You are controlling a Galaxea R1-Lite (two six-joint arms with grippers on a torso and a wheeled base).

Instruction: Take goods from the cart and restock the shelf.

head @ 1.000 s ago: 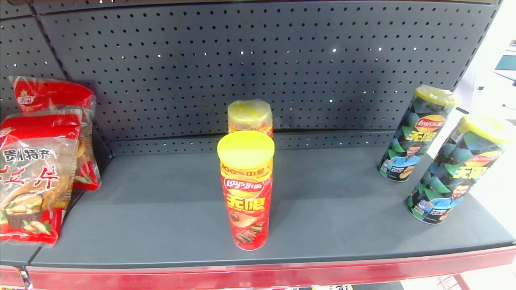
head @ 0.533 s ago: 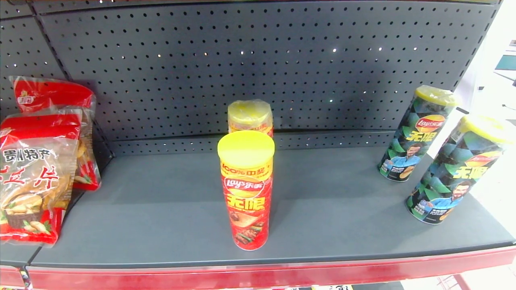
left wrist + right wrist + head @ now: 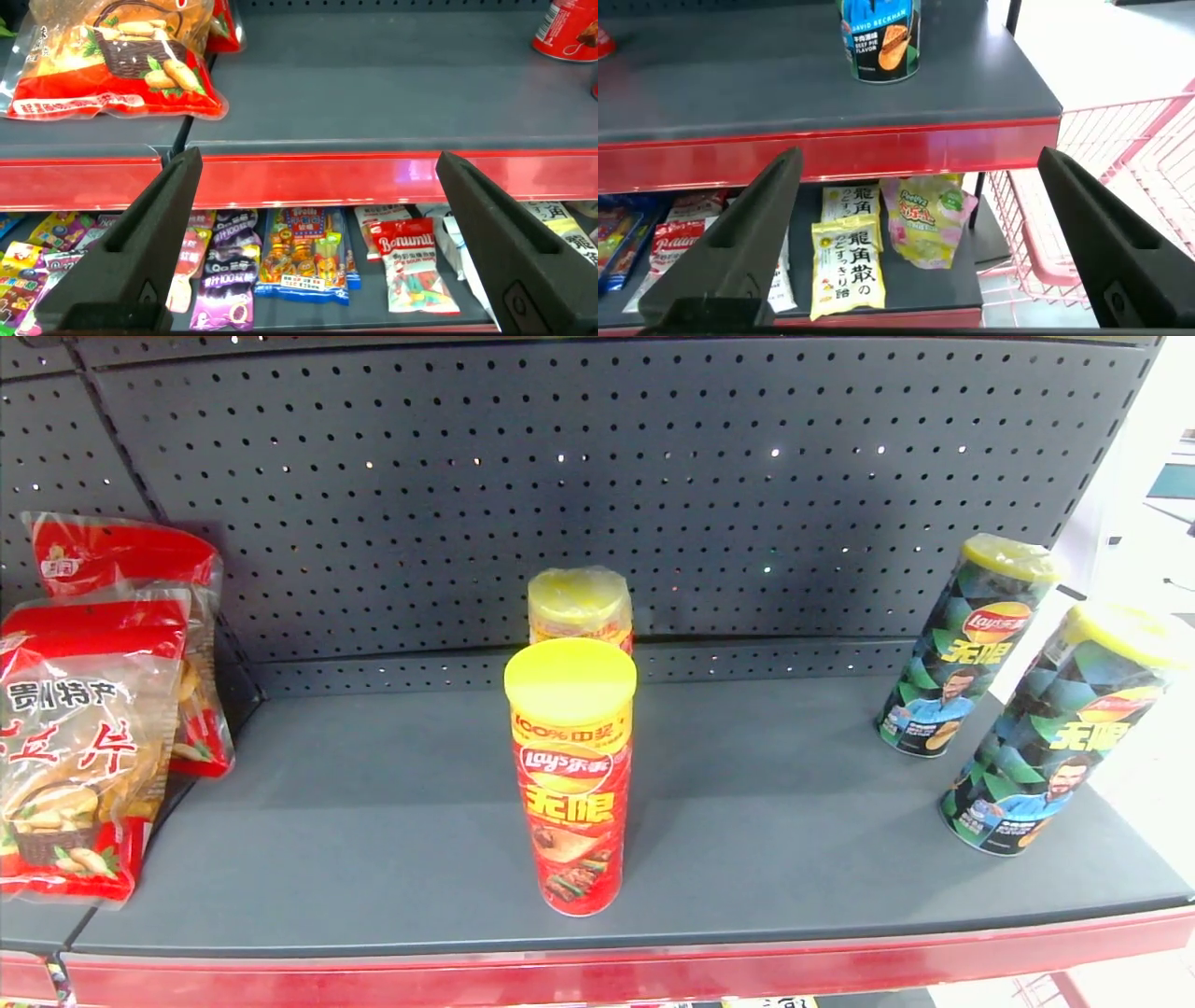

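Counted on the grey shelf (image 3: 373,840): four cans and two bags. Taken as landmark: the front red can (image 3: 569,775), upright, yellow-lidded, standing near the red front lip (image 3: 597,975).

Directly behind it, close to the pegboard back (image 3: 560,476): one second red can (image 3: 579,607), upright, in clear wrap.

Well off to its right: two dark patterned cans with yellow tops, close together. Farther back, the rear dark can (image 3: 966,649); nearer the lip, the front dark can (image 3: 1060,733).

Well off to its left: two red snack bags propped at the shelf's end, the front bag (image 3: 79,747) overlapping the rear bag (image 3: 121,560).

Left gripper (image 3: 318,163): spread wide, nothing between the fingers, out in front of the lip on the bag side of the front red can.

Right gripper (image 3: 920,159): likewise spread wide and gripping nothing, out in front of the lip on the dark-can side, facing one of the two dark cans.

Pink wire cart (image 3: 1120,187): past the shelf's end on the dark-can side of the landmark, lower than the shelf board.

Below the lip, on the lower shelf (image 3: 962,280): two yellow packets (image 3: 848,252) one above the other, one green packet (image 3: 929,219) just beside them, plus more small packets too crowded to count.
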